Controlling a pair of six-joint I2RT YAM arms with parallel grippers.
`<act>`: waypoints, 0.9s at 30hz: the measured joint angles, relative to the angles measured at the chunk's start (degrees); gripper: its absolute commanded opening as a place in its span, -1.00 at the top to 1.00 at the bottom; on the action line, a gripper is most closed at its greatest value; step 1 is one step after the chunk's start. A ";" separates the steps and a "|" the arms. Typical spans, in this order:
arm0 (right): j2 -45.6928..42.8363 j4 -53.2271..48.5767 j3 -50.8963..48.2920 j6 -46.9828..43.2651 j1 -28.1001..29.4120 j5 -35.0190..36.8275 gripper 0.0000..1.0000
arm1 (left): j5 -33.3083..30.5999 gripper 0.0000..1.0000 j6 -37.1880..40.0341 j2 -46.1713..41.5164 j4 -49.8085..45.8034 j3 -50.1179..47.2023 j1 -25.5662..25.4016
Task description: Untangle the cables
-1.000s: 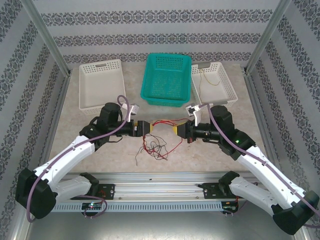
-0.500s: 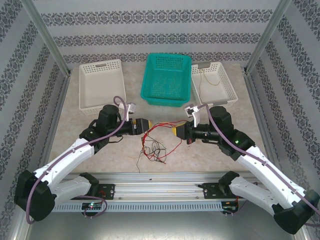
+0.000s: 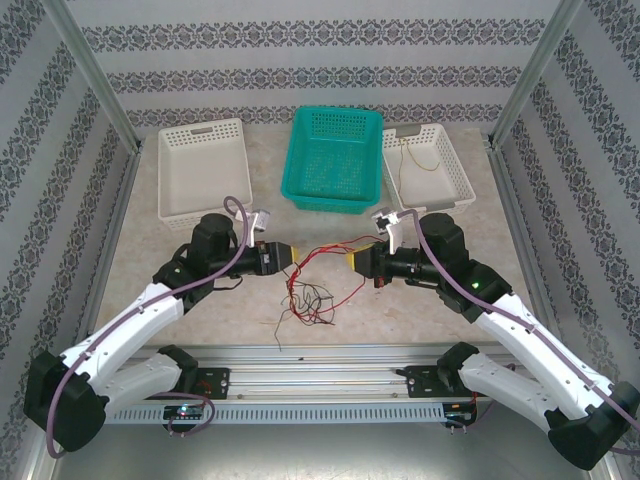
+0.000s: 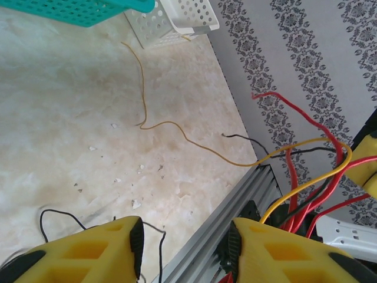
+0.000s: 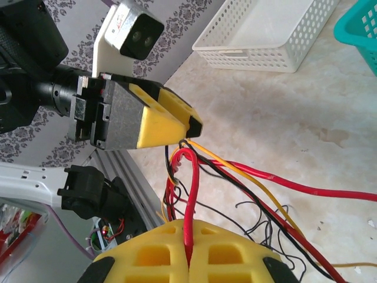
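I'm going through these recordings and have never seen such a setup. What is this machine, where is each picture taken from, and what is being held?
Two white robot arms are bolted at the near edge of the table, each ending in a yellow two-finger claw. One picture looks down from above and behind them; the other two come from a camera on each wrist. On the table lie thin tangled cables in red, yellow and black. Behind them stand a teal basket, a left white basket and a right white basket. The right claw is shut on a red cable. The left claw stands open, with cables running past one side.
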 measured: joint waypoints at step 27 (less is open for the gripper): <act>-0.24 0.50 0.87 -0.35 0.76 -3.32 1.00 | 0.42 -0.04 4.63 -4.96 -4.85 -2.75 0.00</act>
